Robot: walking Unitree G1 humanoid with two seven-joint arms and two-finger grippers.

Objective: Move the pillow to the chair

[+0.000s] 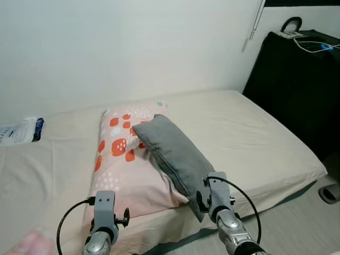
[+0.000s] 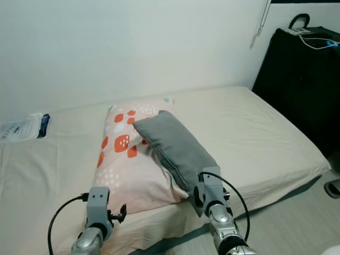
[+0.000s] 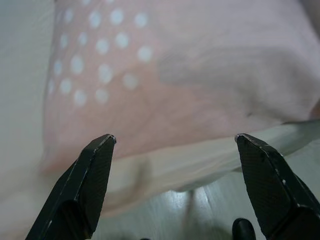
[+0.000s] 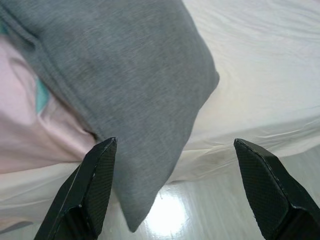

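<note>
Both arms reached forward over the bed's (image 1: 255, 133) near edge. The left gripper (image 3: 175, 145) gaped wide before the pink pillow (image 1: 127, 164); the right gripper (image 4: 175, 145) gaped wide around the grey pillow's (image 1: 175, 154) overhanging corner. Wrist views showed floor beneath. Two pillows lay there, grey atop pink.

My left gripper (image 3: 175, 145) hangs with fingers spread wide above the pink dotted pillow (image 3: 165, 75), the bed edge (image 3: 165, 167) and floor (image 3: 185, 210).

Both silver arms forward and low, left gripper (image 3: 175, 142) and right gripper (image 4: 175, 145) fingers spread wide.
</note>
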